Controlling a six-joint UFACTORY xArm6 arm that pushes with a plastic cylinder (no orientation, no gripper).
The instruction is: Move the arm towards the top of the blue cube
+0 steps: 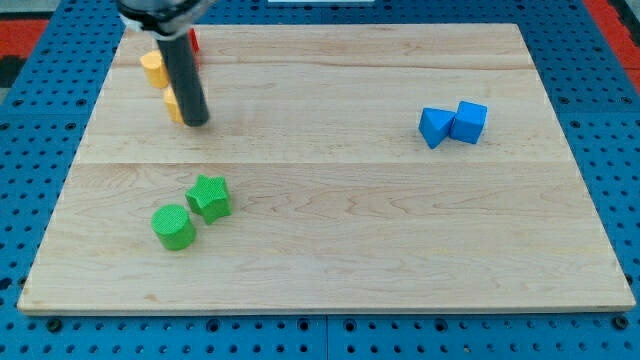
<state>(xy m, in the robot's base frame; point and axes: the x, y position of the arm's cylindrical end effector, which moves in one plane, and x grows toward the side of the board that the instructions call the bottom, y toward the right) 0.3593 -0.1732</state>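
Observation:
The blue cube point(470, 121) sits on the wooden board point(330, 230) at the view's right, touching a blue wedge-like block point(434, 127) on its left. My dark rod comes down from the view's top left, and my tip point(196, 123) rests on the board far to the left of the blue cube. The tip is right beside a yellow block point(175, 104), which the rod partly hides.
A yellow block point(153, 68) lies at the top left, with a red block point(194, 42) mostly hidden behind the rod. A green star block point(209, 197) and a green cylinder point(173, 226) sit at the lower left. Blue pegboard point(610, 100) surrounds the board.

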